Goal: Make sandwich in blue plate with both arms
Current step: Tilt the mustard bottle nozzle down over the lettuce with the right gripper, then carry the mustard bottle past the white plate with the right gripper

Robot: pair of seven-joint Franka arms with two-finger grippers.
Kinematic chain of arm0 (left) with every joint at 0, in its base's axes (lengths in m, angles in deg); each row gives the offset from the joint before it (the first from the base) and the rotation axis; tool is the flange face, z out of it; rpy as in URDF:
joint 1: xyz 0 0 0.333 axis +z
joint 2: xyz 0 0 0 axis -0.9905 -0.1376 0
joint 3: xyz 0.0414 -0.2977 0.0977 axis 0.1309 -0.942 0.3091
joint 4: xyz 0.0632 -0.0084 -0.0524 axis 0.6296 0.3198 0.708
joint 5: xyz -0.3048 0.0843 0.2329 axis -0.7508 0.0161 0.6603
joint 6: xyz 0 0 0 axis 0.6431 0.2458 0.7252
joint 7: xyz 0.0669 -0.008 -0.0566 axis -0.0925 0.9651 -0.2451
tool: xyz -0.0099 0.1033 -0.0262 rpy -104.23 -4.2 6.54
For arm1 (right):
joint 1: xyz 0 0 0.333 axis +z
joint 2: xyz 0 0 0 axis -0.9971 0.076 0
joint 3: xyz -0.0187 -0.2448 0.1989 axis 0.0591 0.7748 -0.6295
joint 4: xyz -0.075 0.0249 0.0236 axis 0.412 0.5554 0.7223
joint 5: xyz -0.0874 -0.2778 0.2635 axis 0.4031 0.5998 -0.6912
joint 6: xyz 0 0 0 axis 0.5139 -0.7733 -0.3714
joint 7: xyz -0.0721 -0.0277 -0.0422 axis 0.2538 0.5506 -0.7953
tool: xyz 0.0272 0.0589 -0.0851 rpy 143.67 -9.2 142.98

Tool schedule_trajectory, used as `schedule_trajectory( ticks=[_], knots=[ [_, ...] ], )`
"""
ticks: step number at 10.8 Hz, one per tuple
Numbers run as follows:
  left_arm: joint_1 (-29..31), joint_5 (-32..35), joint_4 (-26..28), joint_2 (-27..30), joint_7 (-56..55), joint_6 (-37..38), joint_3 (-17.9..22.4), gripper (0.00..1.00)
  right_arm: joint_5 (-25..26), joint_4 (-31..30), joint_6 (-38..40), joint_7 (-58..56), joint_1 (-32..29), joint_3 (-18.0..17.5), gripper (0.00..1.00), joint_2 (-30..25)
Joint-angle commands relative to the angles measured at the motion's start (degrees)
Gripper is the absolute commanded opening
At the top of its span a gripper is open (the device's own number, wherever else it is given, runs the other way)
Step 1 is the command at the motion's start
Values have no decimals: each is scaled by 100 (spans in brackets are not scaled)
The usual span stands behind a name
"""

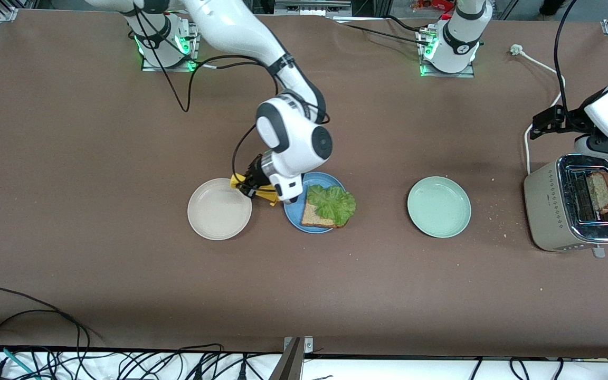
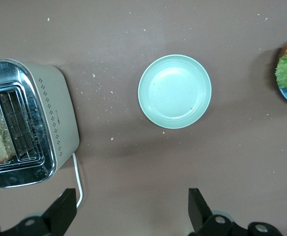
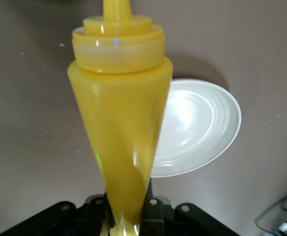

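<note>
The blue plate [image 1: 293,216] holds one brown bread slice [image 1: 314,216] with a ruffled green lettuce leaf [image 1: 331,203] on top. A second bread slice [image 1: 599,192] stands in a slot of the toaster [image 1: 552,211]. My right gripper [image 1: 254,184] is shut on a yellow squeeze bottle [image 1: 267,194], low over the table between the beige plate and the blue plate. In the right wrist view the bottle [image 3: 121,123] fills the space between my right gripper's [image 3: 126,216] jaws. My left gripper [image 2: 132,206] is open and empty, up over the table by the toaster [image 2: 55,118].
The beige plate [image 1: 219,209] lies beside the bottle and shows in the right wrist view [image 3: 197,128]. The pale green plate [image 1: 439,206] lies between the blue plate and the toaster. A white power cable [image 1: 539,66] runs from the toaster. Crumbs are scattered around the toaster.
</note>
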Motion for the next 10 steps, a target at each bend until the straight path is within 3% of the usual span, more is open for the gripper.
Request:
schedule_trajectory(
  ticks=[1, 3, 5, 8, 10],
  knots=[
    [127, -27, -162, -117, 67, 88, -34, 100, -110, -519, -87, -368, -1378, -1233, 0, -1007],
    [145, 0, -162, -134, 84, 88, -34, 100, -268, -642, -97, -571, -2441, -2138, 0, -1289],
    [197, 79, -380, -405, 76, 53, 71, 100, -566, -634, -115, -1079, -3216, -2623, 0, -1343],
    [723, 253, -1311, -1414, 102, 44, 107, 100, -1059, -634, -220, -1852, -4613, -3572, 0, -1290],
    [1092, 562, -1507, -1847, 766, -261, 107, 100, -1306, -634, -238, -2616, -5282, -3890, 0, -1185]
  ],
)
